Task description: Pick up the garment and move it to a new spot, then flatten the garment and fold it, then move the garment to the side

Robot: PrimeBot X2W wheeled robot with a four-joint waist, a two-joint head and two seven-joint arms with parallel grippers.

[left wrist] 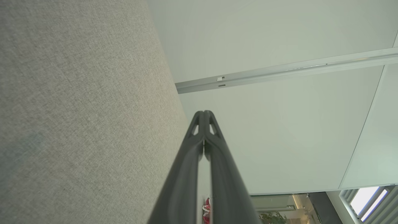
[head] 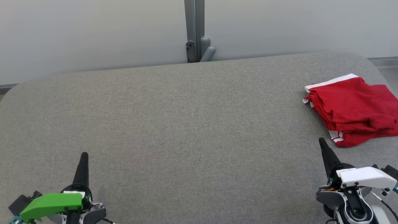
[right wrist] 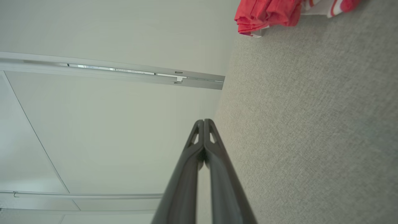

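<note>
No text, brand, number or sign can be read. The closest thing to writing is a small white strip (head: 345, 170) with dark marks. It sits on the edge of the white cover (head: 363, 176) of the right end effector (head: 321, 141), on the side toward the dark fingers, and the marks are too small to make out. Far to the left of that white cover, a small white patch (head: 74, 193) sits on the left end effector (head: 84, 154), touching its green cover (head: 49, 203). Whether the patch carries lettering cannot be told.
</note>
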